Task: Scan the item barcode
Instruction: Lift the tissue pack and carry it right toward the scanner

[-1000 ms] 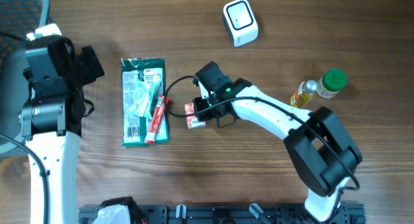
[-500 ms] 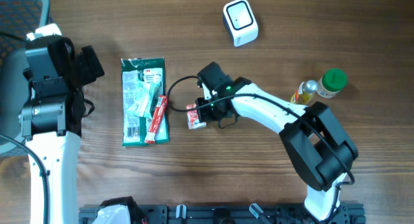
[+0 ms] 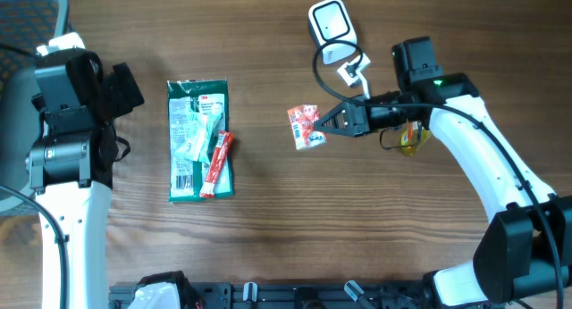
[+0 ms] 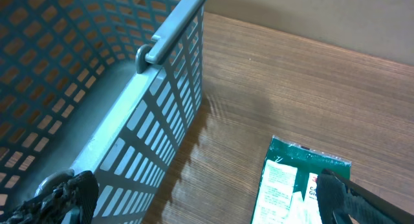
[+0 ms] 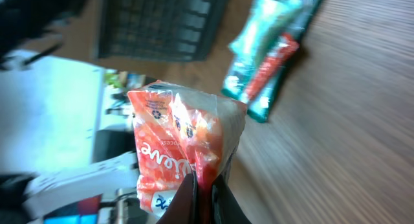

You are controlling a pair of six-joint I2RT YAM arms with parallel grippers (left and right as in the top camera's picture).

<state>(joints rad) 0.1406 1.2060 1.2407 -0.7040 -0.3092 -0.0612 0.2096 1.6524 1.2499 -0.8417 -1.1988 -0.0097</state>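
Pinching red packet (image 3: 306, 128), right fingers (image 3: 338, 120), near scanner (image 3: 332, 29)

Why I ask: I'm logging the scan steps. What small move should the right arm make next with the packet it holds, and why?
Probably carry the snack packet toward the white scanner, turning it until a barcode faces the scanner. The right gripper is shut on the packet's edge, apart from the scanner, and a small barcode shows in the overhead view of it.
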